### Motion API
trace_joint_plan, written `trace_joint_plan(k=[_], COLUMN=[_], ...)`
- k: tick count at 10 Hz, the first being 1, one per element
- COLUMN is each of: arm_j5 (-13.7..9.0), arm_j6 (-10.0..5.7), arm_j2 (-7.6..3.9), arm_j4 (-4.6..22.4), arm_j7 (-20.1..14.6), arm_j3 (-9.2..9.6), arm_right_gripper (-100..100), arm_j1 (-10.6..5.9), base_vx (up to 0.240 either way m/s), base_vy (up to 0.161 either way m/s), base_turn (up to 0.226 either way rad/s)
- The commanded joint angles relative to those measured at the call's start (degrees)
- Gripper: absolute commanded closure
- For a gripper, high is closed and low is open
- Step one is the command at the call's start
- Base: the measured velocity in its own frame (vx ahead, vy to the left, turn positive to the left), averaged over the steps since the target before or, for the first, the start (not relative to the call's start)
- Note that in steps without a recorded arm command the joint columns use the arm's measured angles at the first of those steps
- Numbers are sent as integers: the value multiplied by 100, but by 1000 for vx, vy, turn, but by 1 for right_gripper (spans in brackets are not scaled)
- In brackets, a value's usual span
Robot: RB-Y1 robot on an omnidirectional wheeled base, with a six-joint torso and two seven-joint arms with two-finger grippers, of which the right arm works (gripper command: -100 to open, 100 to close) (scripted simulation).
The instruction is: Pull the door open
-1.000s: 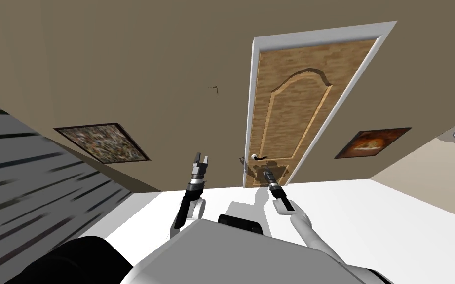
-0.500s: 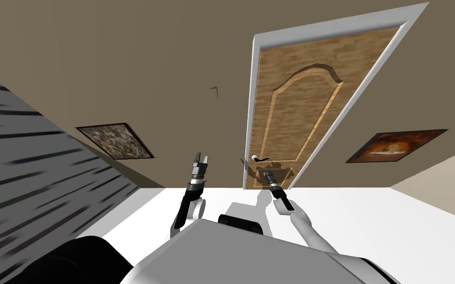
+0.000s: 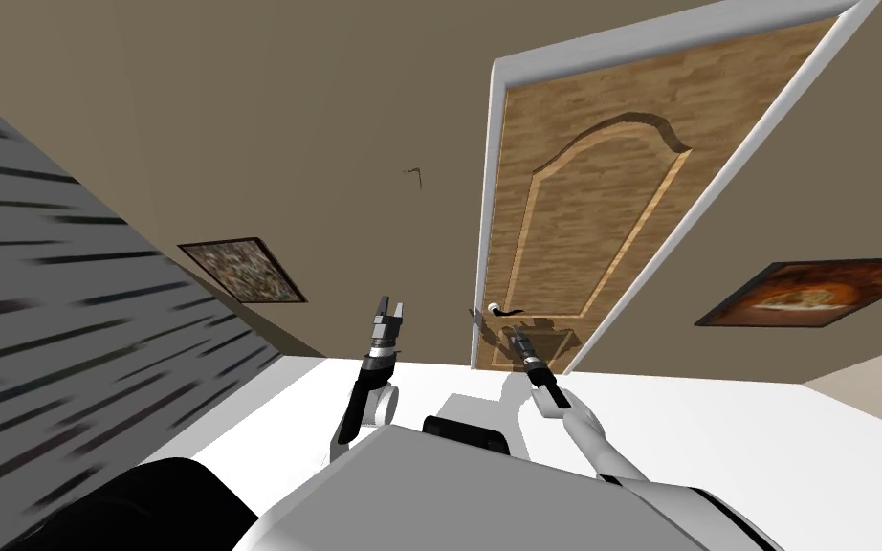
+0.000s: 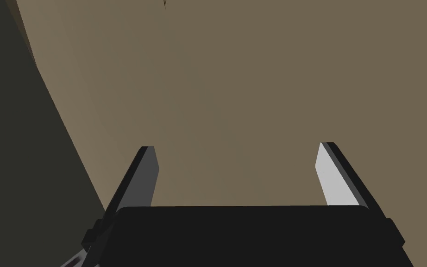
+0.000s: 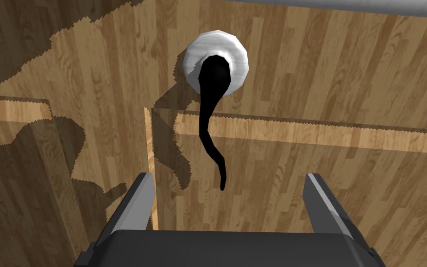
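In the reach step, my right gripper [image 5: 229,177], jaws spread, lines up on the black handle [image 5: 209,118] of the door [image 3: 602,191], which I must next close in on and pinch; my left gripper [image 4: 235,146] hangs spread

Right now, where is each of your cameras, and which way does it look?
Head view: on my head, looking down and forward at the wooden door, its black handle and the tan wall; both forearms show, with left pincer and right pincer.
Left wrist view: on my left hand, facing the tan wall; its two open fingers show.
Right wrist view: on my right hand, facing the handle close up; its open fingers show.
Shared: head and right wrist views both see the door handle.
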Motion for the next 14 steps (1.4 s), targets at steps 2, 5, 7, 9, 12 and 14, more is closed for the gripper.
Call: trace_joint_plan(k=[2,5,7,9,12,14], arm_j5=[8,-57,-107,-107,-160,-178], arm_j6=[-65,-220,-325,-325,-440,-477], arm_j2=[-20,-222,-388,-388,-568,-627], arm_j4=[300,379,436,436,498,518], arm_j7=[-35,-166,-279,-279,-402,-442], arm_j3=[2,-77,-139,-139,-205,-227], arm_right_gripper=[-100,-100,-100,-100,-100,-100], arm_j1=[-137,-22,80,80,191,227], base_vx=[14,95,181,71,17,130], base_vy=[-50,24,87,18,9,47], base_turn=[43,122,147,-26,66,110])
